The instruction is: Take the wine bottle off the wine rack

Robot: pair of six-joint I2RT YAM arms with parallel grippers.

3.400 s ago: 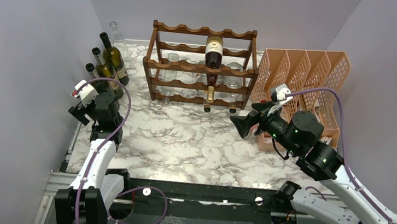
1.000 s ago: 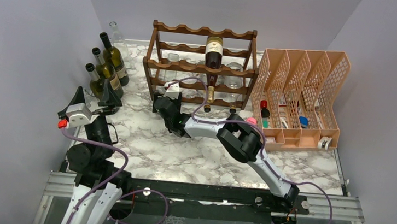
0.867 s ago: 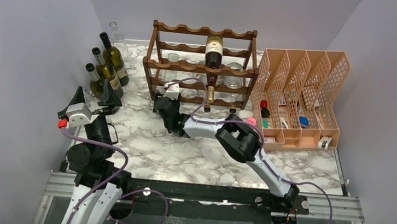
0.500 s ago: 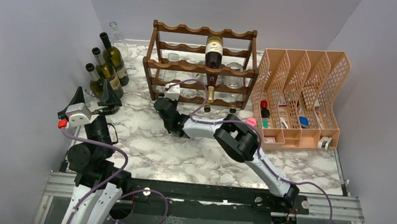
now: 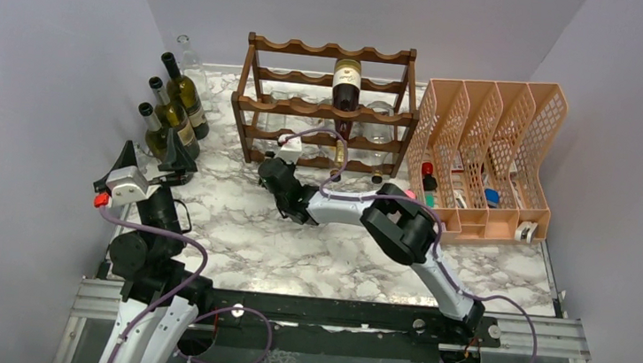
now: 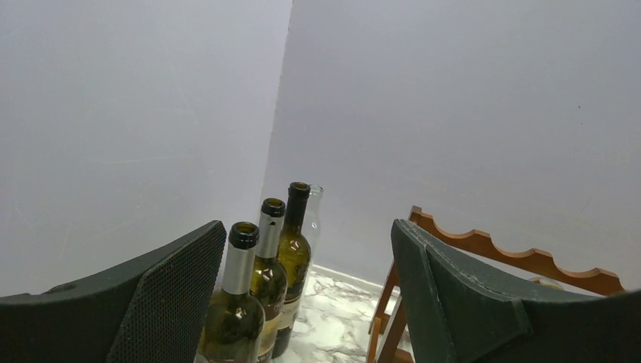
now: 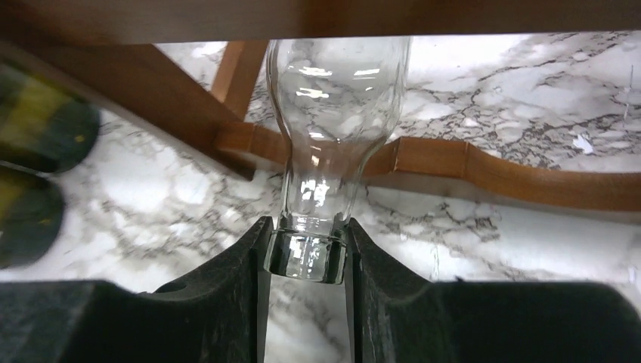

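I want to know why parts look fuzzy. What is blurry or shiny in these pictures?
Right wrist view: white shine spots sit on the clear glass bottle; the wine rack along the top edge and the green bottles at the left edge are blurry. Left wrist view: the upright bottles look sharp.

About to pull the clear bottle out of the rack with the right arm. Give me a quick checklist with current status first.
1. Right gripper shut on the clear bottle: ok, a finger on each side of its neck end.
2. Grip depth: cannot tell; only the lip sits between the fingers.
3. Bottle free of the wine rack: not ok, it lies in a lower slot under a rail.
4. Dark bottle touching it: ok, none in the right wrist view.
5. Left gripper out of the way: ok, open, raised by the standing bottles.
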